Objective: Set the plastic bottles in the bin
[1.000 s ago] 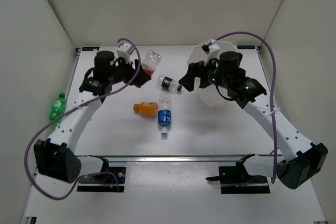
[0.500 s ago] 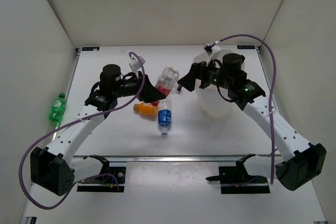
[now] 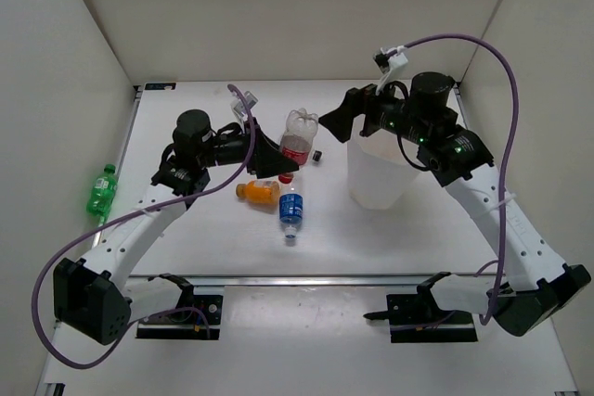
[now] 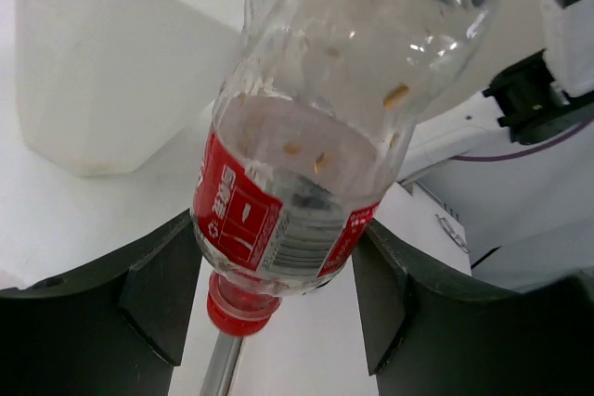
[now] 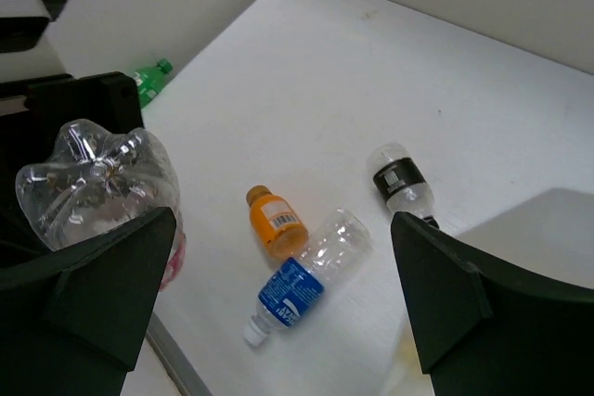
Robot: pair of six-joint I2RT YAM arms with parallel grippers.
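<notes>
— Holding anything, the left arm?

— Yes. The left fingers [image 4: 158, 289] are clenched on the red label of a clear plastic bottle with a red cap [image 3: 296, 139]. It hangs above the bench [image 3: 371, 238], about midway between the left and right edges and nearer the far edge.

— Which way does it point?

— Its long axis is close to upright, with the cap down toward the bench and the lobed base up. I can't tell the exact tilt.

— And the bin?

— The tall white translucent faceted bin [image 3: 376, 183] stands toward the right edge, apart from the bottle. So from the left fingers it lies to the right, and I judge the bottle must travel that way and clear the rim.

— Is the right arm in the way?

— Possibly. The right fingers [image 5: 102, 294] are spread wide with nothing between them, above the bin's left side, between bottle and bin. That arm is nearer the bin, but the left arm has the bottle.
</notes>
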